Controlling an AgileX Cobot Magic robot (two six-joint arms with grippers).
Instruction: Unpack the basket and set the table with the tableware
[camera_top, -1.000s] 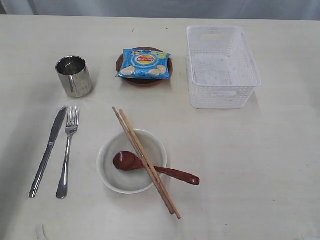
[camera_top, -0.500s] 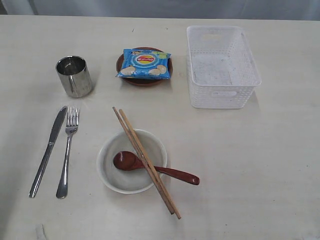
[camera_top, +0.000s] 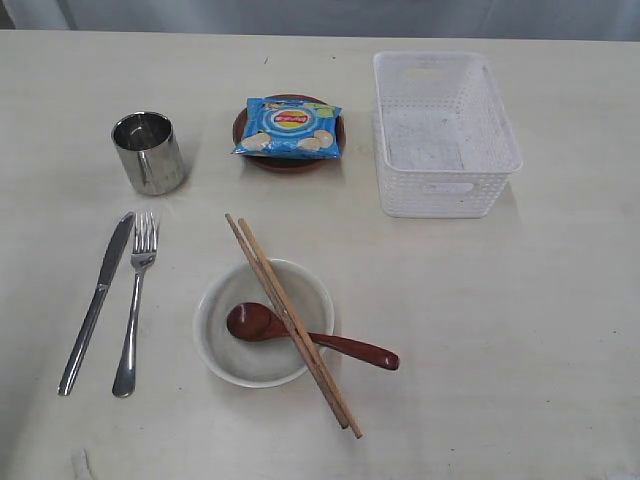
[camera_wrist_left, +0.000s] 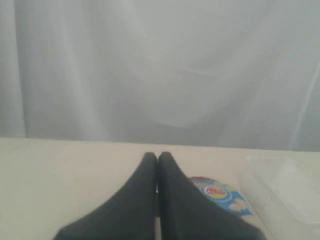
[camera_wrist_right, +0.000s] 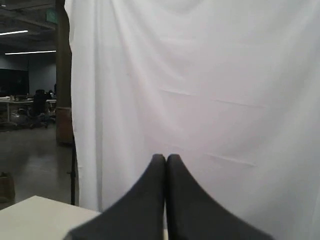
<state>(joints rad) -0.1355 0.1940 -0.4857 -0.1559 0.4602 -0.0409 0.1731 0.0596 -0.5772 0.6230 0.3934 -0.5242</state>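
The white perforated basket (camera_top: 445, 133) stands at the back right of the table (camera_top: 520, 330) with nothing in it. A steel knife (camera_top: 96, 298) and fork (camera_top: 134, 298) lie side by side at the left, behind them a steel cup (camera_top: 149, 152). The pale bowl (camera_top: 263, 322) holds a dark red spoon (camera_top: 300, 337), and wooden chopsticks (camera_top: 293, 322) lie across its rim. The reddish-brown plate (camera_top: 288, 135) sits at the back centre. Neither arm shows in the exterior view. My left gripper (camera_wrist_left: 157, 156) is shut and empty above the table. My right gripper (camera_wrist_right: 166, 157) is shut and empty, facing a white curtain.
A blue chips bag (camera_top: 289, 127) lies on the plate; the left wrist view also shows the chips bag (camera_wrist_left: 220, 194) and the basket (camera_wrist_left: 285, 192) blurred beyond the fingers. A white curtain (camera_wrist_right: 200, 90) hangs behind the table.
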